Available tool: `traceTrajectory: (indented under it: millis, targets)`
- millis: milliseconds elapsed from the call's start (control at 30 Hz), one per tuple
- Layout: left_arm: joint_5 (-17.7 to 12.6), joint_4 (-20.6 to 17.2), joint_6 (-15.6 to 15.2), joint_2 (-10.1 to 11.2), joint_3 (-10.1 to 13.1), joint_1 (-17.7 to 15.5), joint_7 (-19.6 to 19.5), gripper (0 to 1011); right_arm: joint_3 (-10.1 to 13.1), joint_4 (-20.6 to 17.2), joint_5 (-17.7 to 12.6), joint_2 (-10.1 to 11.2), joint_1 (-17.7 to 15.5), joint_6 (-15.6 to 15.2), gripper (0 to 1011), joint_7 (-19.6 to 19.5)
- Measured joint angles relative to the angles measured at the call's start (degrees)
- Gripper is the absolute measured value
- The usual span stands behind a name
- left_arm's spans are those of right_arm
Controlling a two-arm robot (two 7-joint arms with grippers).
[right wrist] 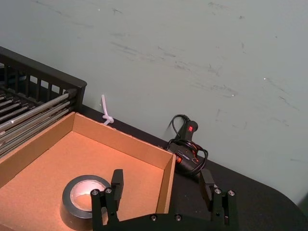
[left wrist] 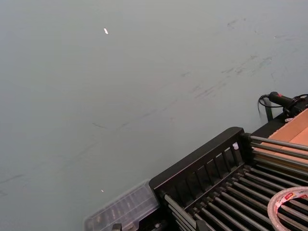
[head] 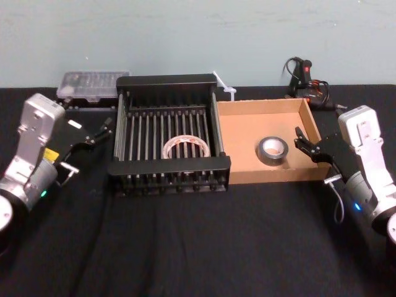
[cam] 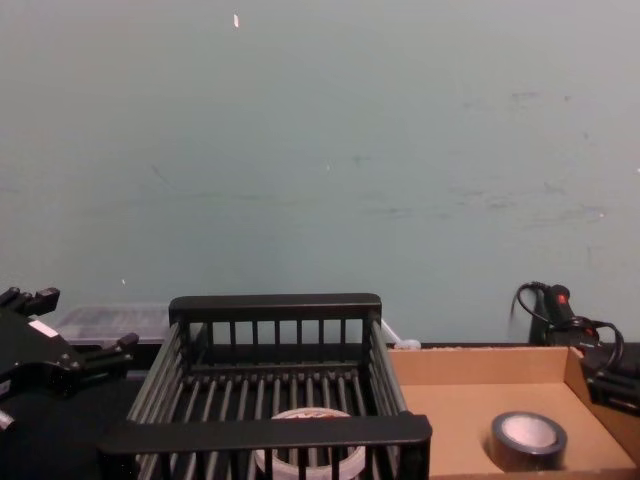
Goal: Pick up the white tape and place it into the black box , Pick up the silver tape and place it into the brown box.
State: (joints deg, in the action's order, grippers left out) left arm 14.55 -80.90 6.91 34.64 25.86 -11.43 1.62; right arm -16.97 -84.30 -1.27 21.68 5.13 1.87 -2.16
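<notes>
The white tape (head: 167, 148) lies flat on the slatted floor of the black box (head: 168, 164), toward its front; its rim also shows in the left wrist view (left wrist: 288, 198) and the chest view (cam: 312, 462). Inside the brown box (head: 247, 130) the silver tape (head: 273, 151) lies flat, near the middle, a little toward the front. My right gripper (head: 303, 141) hangs open over the brown box's right wall, a little right of the silver tape (right wrist: 71, 211), holding nothing (right wrist: 162, 182). Left of the black box, my left gripper (head: 99, 131) stands open and empty.
A clear plastic case (head: 93, 85) sits behind the black box at the back left. A black glue gun with a cable (head: 303, 77) lies behind the brown box at the back right, and a white zip tie (head: 224, 86) between the boxes. Black cloth covers the table front.
</notes>
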Motion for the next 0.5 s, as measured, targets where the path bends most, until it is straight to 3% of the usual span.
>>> traceTrajectory:
  millis: [500]
  targets:
    - [0.0, 0.0, 0.0, 0.0, 0.0, 0.0, 0.0, 1001, 0.0, 0.0, 0.0, 0.0, 0.0, 0.0, 1002, 0.0]
